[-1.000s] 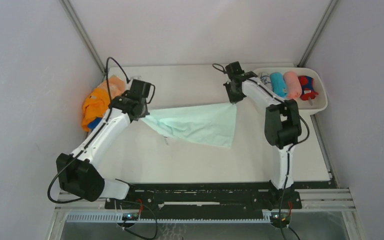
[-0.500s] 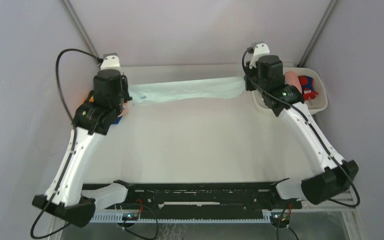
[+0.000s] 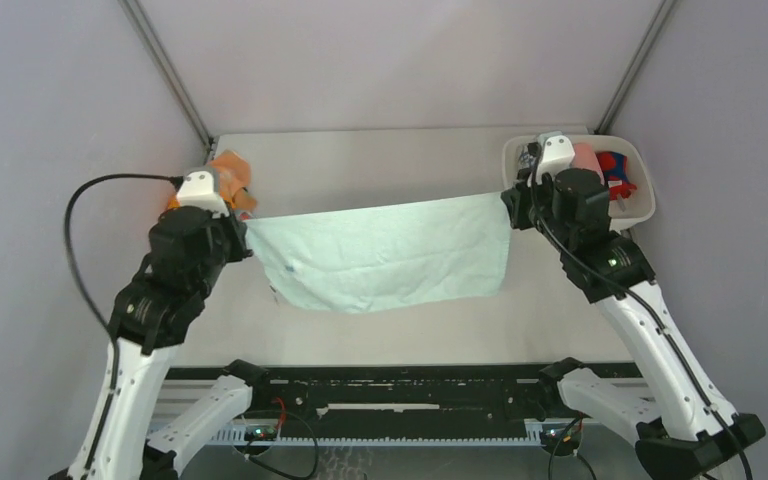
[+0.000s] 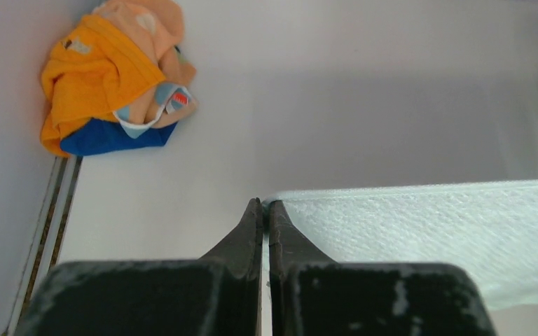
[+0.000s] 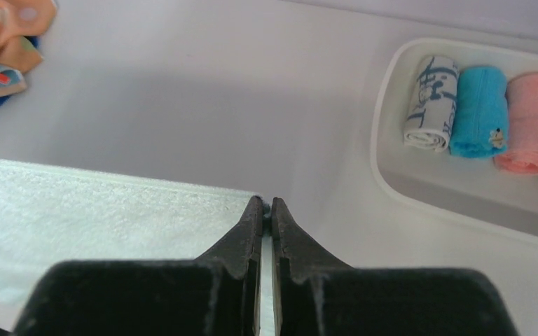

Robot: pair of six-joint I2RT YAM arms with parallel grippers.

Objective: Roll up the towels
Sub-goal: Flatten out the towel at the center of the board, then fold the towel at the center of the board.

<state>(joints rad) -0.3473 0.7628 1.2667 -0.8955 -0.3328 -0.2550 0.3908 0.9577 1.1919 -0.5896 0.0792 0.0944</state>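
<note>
A pale mint towel (image 3: 380,252) hangs spread out between both arms above the table, its lower edge drooping toward the near side. My left gripper (image 4: 265,204) is shut on its left top corner, and the mint cloth (image 4: 427,224) stretches away to the right. My right gripper (image 5: 266,203) is shut on the right top corner, with the mint cloth (image 5: 91,217) running off to the left. A heap of unrolled towels (image 3: 222,180) in orange, peach and dark blue lies at the far left (image 4: 112,77).
A white oval tray (image 3: 638,215) at the far right holds several rolled towels (image 5: 480,112), among them turquoise and pink. Grey walls close in on both sides and at the back.
Both arms have drawn back toward the near side and lifted. The mint towel went from a tight strip at the far edge to a spread sheet hanging over the table's middle.
</note>
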